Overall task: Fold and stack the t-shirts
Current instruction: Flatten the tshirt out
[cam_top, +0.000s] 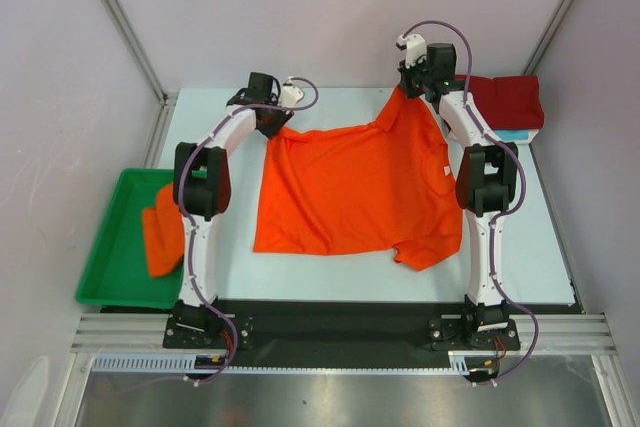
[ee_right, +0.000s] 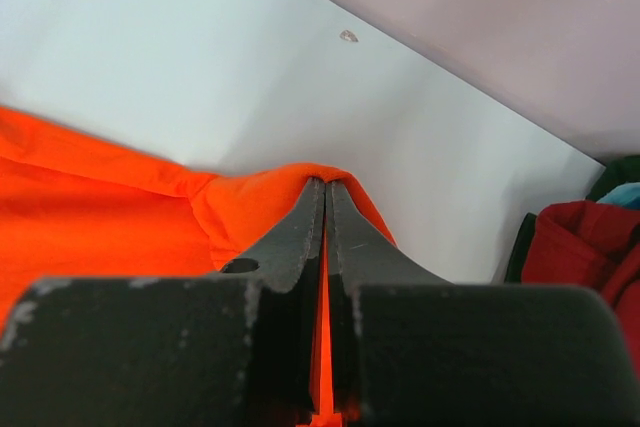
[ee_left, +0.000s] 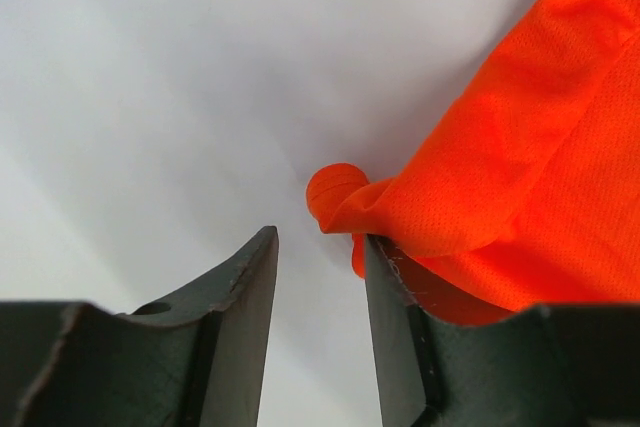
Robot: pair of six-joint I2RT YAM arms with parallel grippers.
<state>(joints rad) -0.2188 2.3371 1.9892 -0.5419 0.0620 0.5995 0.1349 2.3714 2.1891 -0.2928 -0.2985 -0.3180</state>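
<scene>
The right gripper (ee_right: 327, 185) pinches the orange t-shirt (cam_top: 345, 187) tight; the left gripper (ee_left: 320, 242) holds nothing, jaws apart — the dark red t-shirt (cam_top: 512, 97) sits half hidden behind the arm (cam_top: 470, 127)

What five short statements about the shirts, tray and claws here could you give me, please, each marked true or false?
1. The right claw is shut on the spread orange shirt. True.
2. The left claw grips it too. False: it is open, with the cloth's corner just beside one finger.
3. The tray holds a crumpled orange shirt. True.
4. The red shirt lies in the tray. False: it lies at the table's far right corner.
5. The red shirt rests on a turquoise shirt. True.
</scene>
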